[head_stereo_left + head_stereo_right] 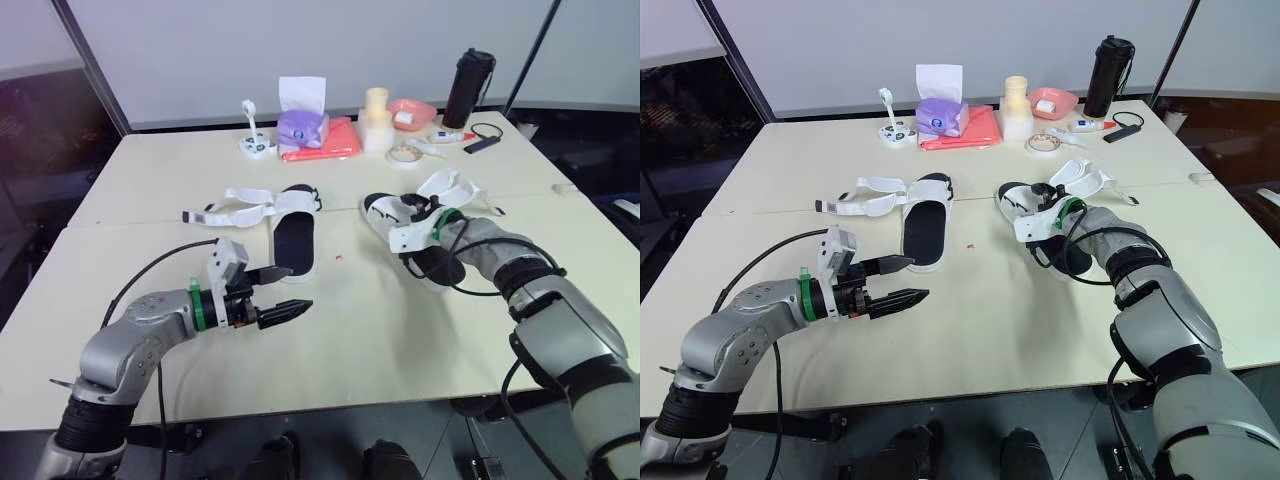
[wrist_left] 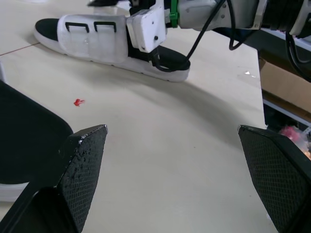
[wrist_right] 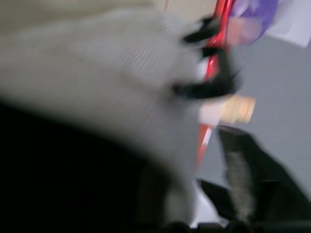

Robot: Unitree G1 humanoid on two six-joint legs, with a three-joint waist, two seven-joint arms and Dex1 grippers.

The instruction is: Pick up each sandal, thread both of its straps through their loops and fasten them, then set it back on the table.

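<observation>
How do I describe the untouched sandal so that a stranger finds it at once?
On the cream table, two sandals lie near the middle seam. The untouched sandal is on the robot's left: its black sole is bare and its white straps lie spread open, while the other sandal sits under the right arm.

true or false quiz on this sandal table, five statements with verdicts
1. The left gripper is open and holds nothing. True.
2. The left sandal has both straps fastened. False: its straps lie spread out on the table beside it.
3. The right gripper is at the right sandal. True.
4. The black bottle lies on its side between the sandals. False: it stands upright near the table's far edge.
5. The tissue pack is green. False: it is purple, with a white tissue sticking up.
</observation>
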